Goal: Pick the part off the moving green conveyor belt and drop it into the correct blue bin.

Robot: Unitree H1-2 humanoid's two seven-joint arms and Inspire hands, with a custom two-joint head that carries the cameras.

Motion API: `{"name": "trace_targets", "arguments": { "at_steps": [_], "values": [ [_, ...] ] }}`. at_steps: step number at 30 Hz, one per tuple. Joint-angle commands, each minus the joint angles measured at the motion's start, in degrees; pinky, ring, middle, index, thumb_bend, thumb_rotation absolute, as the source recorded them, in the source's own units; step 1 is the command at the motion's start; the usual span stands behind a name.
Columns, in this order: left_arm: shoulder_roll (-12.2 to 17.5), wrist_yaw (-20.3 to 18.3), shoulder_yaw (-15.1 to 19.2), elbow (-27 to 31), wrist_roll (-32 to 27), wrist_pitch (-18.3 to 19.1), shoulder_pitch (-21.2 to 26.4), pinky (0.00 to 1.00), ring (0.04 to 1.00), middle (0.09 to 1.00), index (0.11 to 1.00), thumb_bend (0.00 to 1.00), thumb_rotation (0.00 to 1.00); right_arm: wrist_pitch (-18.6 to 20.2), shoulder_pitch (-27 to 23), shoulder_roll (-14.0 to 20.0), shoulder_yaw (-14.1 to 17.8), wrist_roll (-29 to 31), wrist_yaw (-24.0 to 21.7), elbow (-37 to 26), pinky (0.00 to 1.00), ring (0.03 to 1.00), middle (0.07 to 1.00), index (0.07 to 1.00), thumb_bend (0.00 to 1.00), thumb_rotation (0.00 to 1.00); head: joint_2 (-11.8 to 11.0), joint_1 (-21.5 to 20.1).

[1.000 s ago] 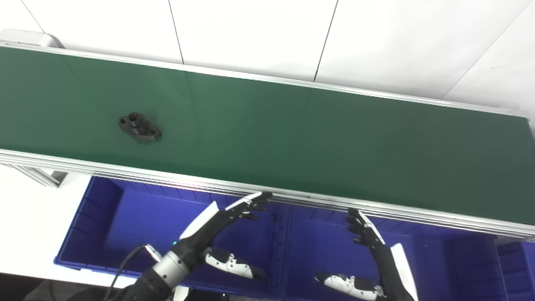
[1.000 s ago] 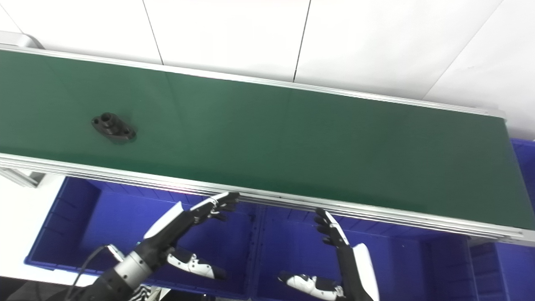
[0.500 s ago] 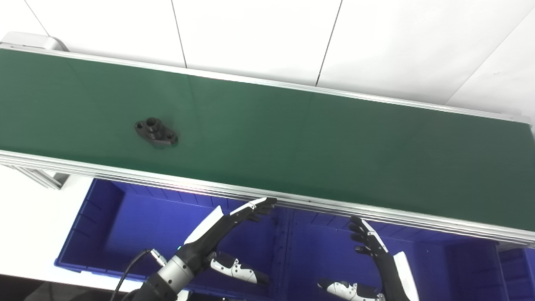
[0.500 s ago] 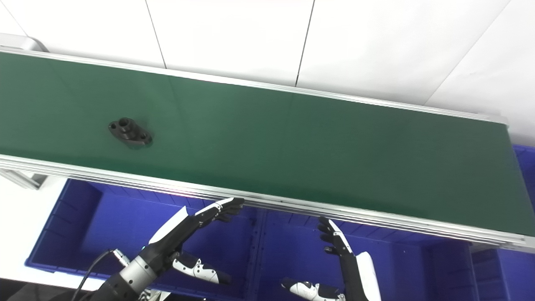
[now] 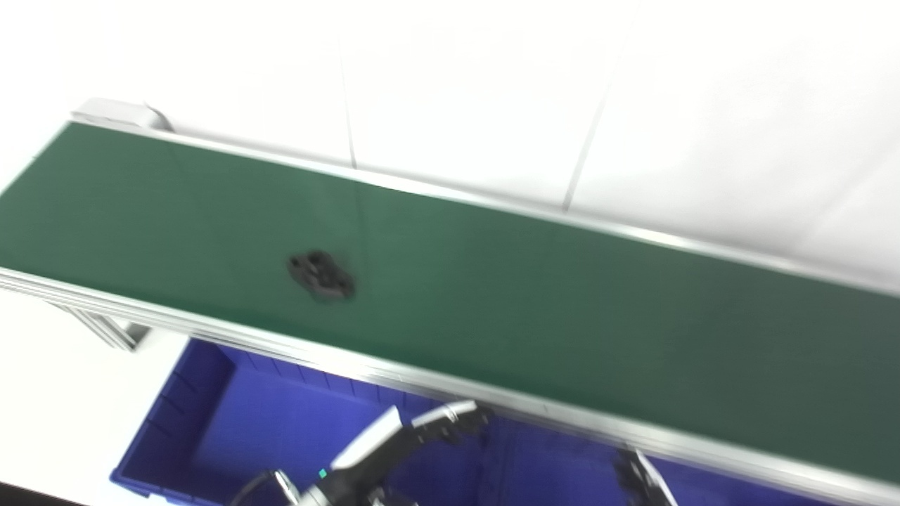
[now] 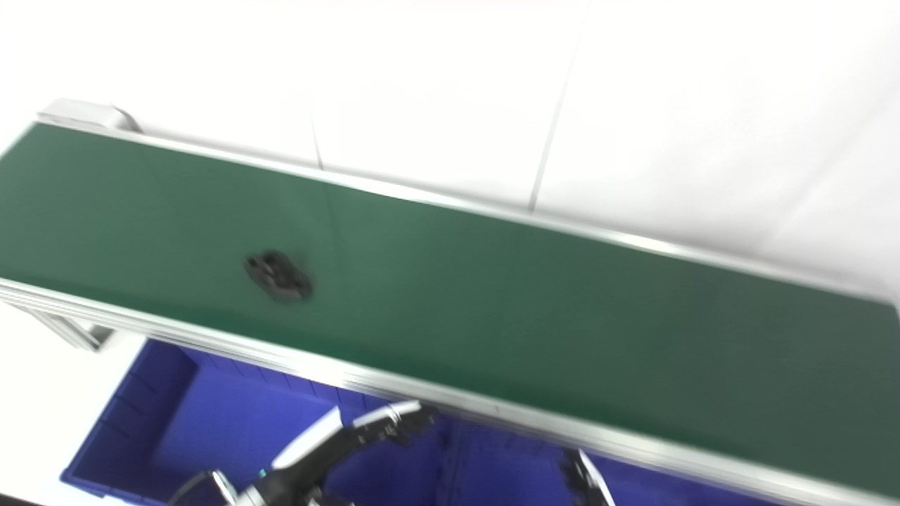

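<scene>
A small black flanged part (image 5: 320,275) lies on the green conveyor belt (image 5: 562,309), towards its left end; the picture is blurred. My left hand (image 5: 415,439) hovers over the blue bin (image 5: 232,414) just below the belt's near rail. It is open, with fingers stretched out and nothing in them. It is lower than the part and to its right. Of my right hand (image 5: 643,481) only the raised fingertips show at the bottom edge, held straight with nothing in them. A second blue bin (image 5: 555,471) lies beneath it.
The belt's aluminium near rail (image 5: 394,372) runs between the hands and the part. A metal frame leg (image 5: 105,330) stands at the left under the belt. White wall panels (image 5: 492,105) rise behind it.
The camera has tilted, shifting the whole picture down and right, so the hands sit lower in frame. The part has travelled to the right along the belt. Both hands stay below the rail.
</scene>
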State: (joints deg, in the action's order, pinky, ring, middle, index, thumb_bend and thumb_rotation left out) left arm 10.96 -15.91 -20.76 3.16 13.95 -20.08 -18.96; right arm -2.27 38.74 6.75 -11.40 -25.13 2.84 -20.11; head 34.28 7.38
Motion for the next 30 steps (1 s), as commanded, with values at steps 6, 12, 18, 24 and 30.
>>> {"name": "trace_targets", "arguments": {
  "at_steps": [6,12,18,24,30],
  "values": [
    [-0.25,0.74,0.03,0.29,-1.18,-3.3,0.57,0.78,0.845,0.875,0.875,0.82,0.13,-5.51,0.06,0.0,0.58,-0.29,1.99,0.17,0.81,0.842,0.848,0.893,0.84,0.07,0.02,-1.64],
    [0.04,0.51,0.13,0.38,-1.44,-3.33,0.65,0.78,0.841,0.87,0.872,0.82,0.14,-4.24,0.13,-0.25,0.55,1.14,1.01,-0.44,0.84,0.861,0.857,0.899,0.85,0.09,0.7,-2.97],
    [0.31,0.4,0.33,0.8,-1.79,-3.45,0.53,0.77,0.842,0.875,0.875,0.81,0.15,-3.79,0.24,-0.43,0.07,0.24,0.85,-1.31,0.8,0.851,0.859,0.895,0.84,0.1,1.91,-5.86],
    [0.66,0.3,0.56,1.59,-1.95,-2.88,0.46,0.78,0.848,0.879,0.885,0.81,0.17,-3.25,0.46,-1.13,-0.13,0.26,0.66,-2.16,0.76,0.83,0.85,0.888,0.84,0.13,3.29,-8.87],
    [1.17,-0.06,0.87,1.88,-4.01,-3.4,0.23,0.78,0.854,0.894,0.9,0.79,0.16,-5.31,0.59,-1.64,-0.49,-0.58,1.65,-1.98,0.74,0.814,0.845,0.88,0.85,0.12,5.13,-13.77]
  ]
}}
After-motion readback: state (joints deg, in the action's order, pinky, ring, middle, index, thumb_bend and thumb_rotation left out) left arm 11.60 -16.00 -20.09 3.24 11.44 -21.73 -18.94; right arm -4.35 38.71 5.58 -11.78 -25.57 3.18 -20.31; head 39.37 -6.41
